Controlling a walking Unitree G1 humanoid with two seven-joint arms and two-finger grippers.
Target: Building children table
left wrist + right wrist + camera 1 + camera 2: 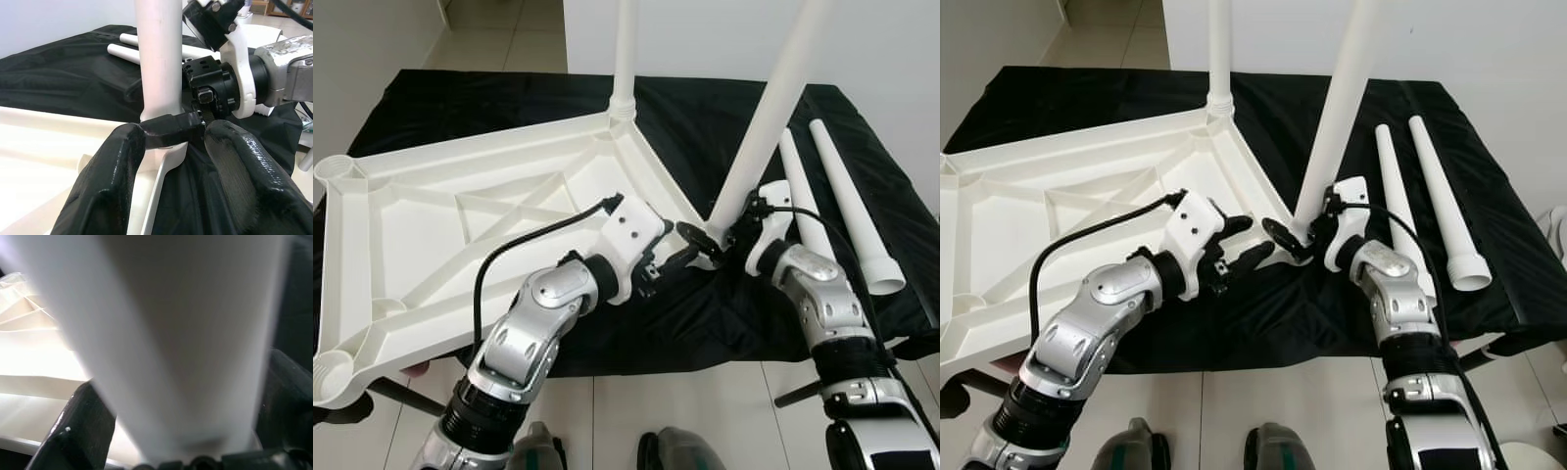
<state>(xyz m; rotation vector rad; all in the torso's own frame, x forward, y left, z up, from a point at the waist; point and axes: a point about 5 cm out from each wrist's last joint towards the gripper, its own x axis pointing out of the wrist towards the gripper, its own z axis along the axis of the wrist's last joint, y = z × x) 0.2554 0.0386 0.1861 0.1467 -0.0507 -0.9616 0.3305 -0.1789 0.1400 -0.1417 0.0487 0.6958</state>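
Right gripper (1317, 227) jaws clamped on leaning white table leg (1340, 106), low near corner socket. Left gripper (677, 257) jaws apart beside. Leg looks light, stiff, smooth plastic; grip low.

We see a plain white tabletop (460, 211) and white legs (847, 201) on a black cloth (724, 127) over the desk. Both arms are silver, each hand (680, 257) white with black fingers. Floor tiles (499, 29) look pale beige.

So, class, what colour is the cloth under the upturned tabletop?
Black cloth; the left eye view shows it best.
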